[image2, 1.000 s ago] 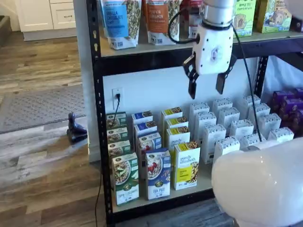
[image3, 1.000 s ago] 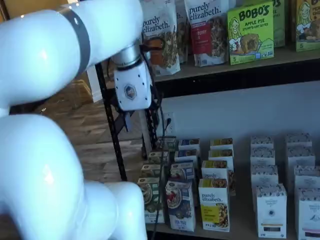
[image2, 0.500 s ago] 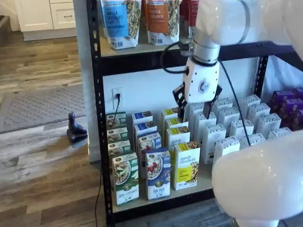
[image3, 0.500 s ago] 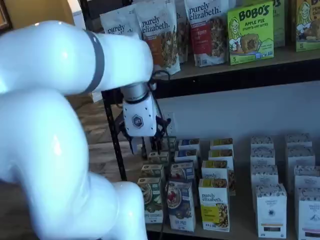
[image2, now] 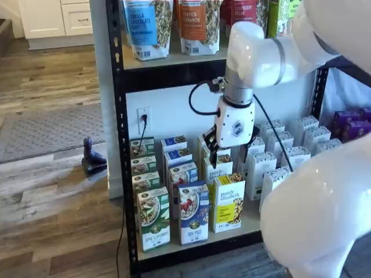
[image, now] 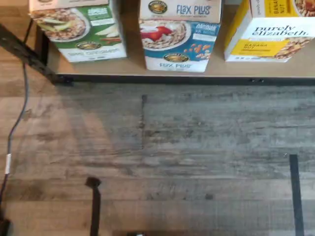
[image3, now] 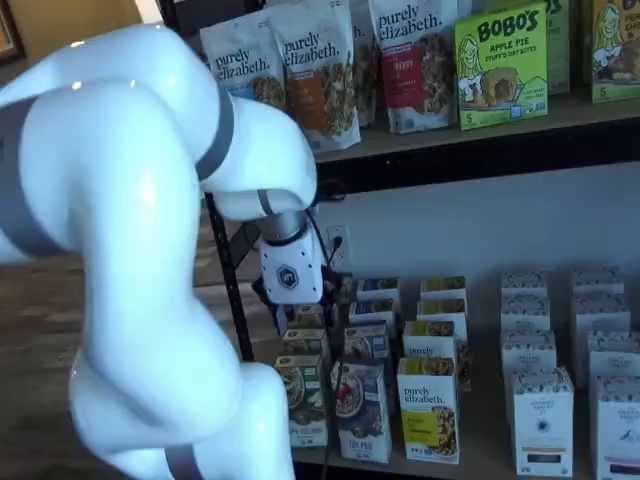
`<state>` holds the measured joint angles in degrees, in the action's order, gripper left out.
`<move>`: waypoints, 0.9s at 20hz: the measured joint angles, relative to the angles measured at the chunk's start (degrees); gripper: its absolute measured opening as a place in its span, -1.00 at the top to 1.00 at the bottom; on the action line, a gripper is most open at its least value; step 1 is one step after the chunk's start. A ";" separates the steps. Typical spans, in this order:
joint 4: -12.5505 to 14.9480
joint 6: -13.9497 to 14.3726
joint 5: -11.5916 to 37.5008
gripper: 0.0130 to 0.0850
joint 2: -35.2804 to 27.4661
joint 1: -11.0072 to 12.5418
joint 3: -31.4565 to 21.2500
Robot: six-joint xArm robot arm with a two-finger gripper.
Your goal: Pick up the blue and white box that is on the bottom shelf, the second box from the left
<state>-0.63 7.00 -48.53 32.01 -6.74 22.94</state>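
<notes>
The blue and white box (image2: 193,213) stands upright at the front of the bottom shelf (image2: 253,223), between a green carton and a yellow one. It also shows in a shelf view (image3: 362,410) and in the wrist view (image: 179,40), with its bowl of red berries facing out. My gripper (image2: 231,152) hangs in front of the rack, above the box and slightly right of it, level with the rear cartons. Its black fingers show a gap and hold nothing. In a shelf view the gripper body (image3: 287,278) shows, but the fingers are unclear.
The green and white carton (image2: 153,219) and the yellow and white carton (image2: 229,202) flank the box. White cartons (image2: 272,174) fill the shelf's right side. Granola bags (image2: 145,23) stand on the upper deck. My white arm (image2: 319,220) blocks the lower right.
The gripper has come down from the upper deck's height and moved left, closer to the bottom-shelf cartons. The boxes have not moved.
</notes>
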 joint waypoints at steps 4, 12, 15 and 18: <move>0.06 -0.07 4.52 -1.00 -5.60 0.07 0.79; 0.20 0.51 14.42 -1.00 -17.78 -0.60 3.82; 0.38 1.33 17.45 -1.00 -23.41 -1.33 6.26; 1.85 3.37 21.10 -1.00 -28.42 -2.17 8.45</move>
<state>1.22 10.37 -27.43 3.59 -8.91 31.39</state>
